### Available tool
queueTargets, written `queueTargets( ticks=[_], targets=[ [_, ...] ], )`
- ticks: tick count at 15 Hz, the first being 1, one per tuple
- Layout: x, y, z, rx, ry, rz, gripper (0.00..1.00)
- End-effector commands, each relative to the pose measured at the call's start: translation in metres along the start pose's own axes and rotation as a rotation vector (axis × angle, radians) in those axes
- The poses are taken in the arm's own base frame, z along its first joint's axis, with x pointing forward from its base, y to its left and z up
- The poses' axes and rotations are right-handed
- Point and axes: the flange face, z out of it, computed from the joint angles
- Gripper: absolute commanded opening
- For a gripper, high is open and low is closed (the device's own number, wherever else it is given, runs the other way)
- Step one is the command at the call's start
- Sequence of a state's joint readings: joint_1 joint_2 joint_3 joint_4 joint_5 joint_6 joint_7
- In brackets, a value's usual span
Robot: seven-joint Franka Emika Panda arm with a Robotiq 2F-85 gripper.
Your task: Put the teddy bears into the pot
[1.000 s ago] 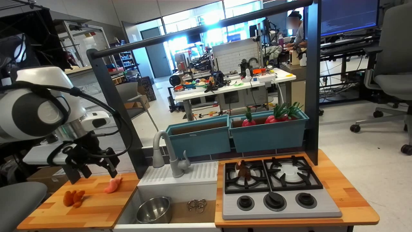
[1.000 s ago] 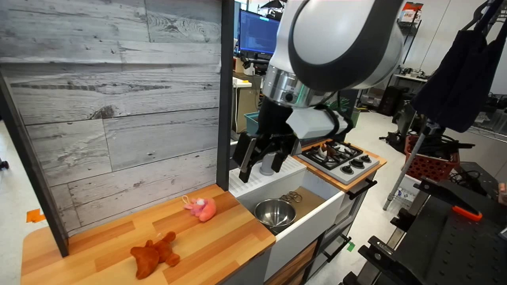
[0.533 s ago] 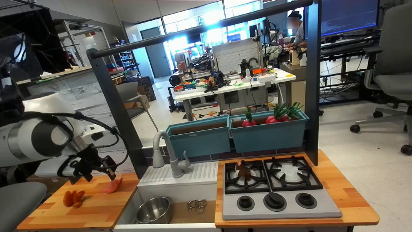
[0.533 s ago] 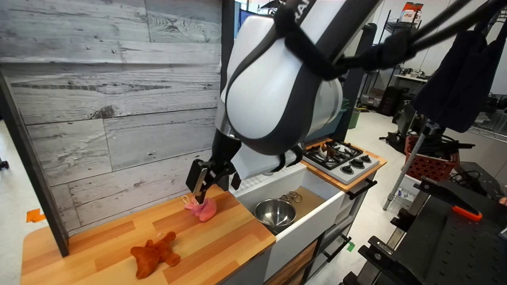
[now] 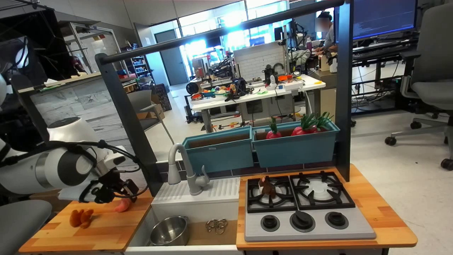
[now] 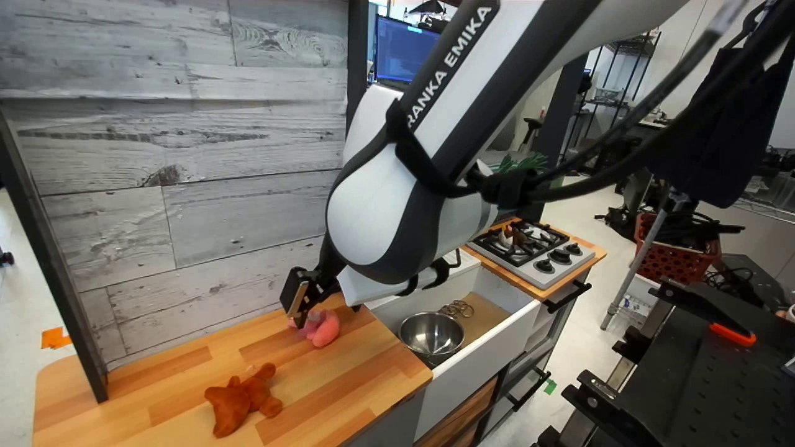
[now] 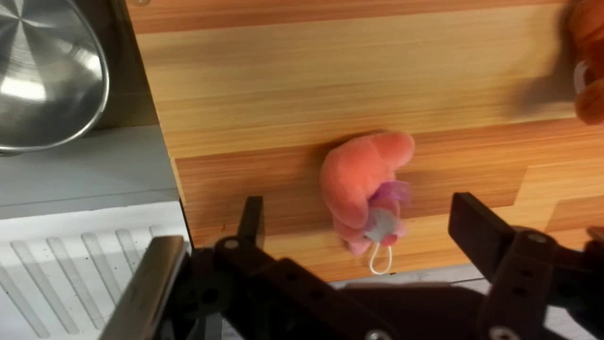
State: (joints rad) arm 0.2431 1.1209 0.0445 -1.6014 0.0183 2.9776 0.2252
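Note:
The pinkish-orange bear (image 5: pixel 122 205) lies on the wooden counter near the sink in both exterior views (image 6: pixel 325 330). In the wrist view this bear (image 7: pixel 353 172), with a white loop, lies between and beyond my spread fingers. The brown-orange bear (image 6: pixel 239 400) lies farther out on the same counter; its edge shows in the wrist view (image 7: pixel 592 47). The shiny silver pot (image 6: pixel 431 335) stands in the sink, empty, and shows in the wrist view (image 7: pixel 52 80). My gripper (image 7: pixel 357 208) is open, just above the pinkish bear; one finger partly covers that bear in an exterior view (image 6: pixel 323 312).
The white sink (image 5: pixel 193 249) with a grey faucet (image 5: pixel 193 184) adjoins the counter (image 6: pixel 348 379). Metal rings (image 5: pixel 216 226) lie in the sink. A stove (image 5: pixel 304 223) bears a small brown toy (image 5: pixel 267 187). A grey wood-look wall (image 6: pixel 186 155) and dark post (image 5: pixel 127 124) stand behind.
My gripper has come down and across from higher up to the pinkish-orange bear, staying open. The bears and pot have not moved.

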Motion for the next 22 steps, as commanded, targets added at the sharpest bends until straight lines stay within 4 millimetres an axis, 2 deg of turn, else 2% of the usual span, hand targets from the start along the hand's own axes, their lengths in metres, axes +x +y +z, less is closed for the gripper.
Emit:
queueTargets(
  ticks=[1,5,9,11,14,15,16,19,22],
  targets=[
    [0.012,-0.003,0.012,0.010,0.022,0.033,0.74],
    [0.010,0.000,0.015,0.015,-0.002,0.048,0.43],
    [0.006,0.008,-0.006,-0.017,-0.031,0.048,0.12],
    [0.007,0.018,-0.022,-0.040,-0.028,0.053,0.01],
    [0.006,0.046,-0.058,-0.117,0.004,0.043,0.04],
    [0.008,0.061,-0.064,-0.155,0.009,0.056,0.00],
    [0.008,0.074,-0.067,-0.190,-0.014,0.067,0.03],
    [-0.005,0.114,-0.051,-0.301,-0.079,0.112,0.03],
    [-0.022,0.134,-0.030,-0.353,-0.105,0.118,0.03]
  ],
)
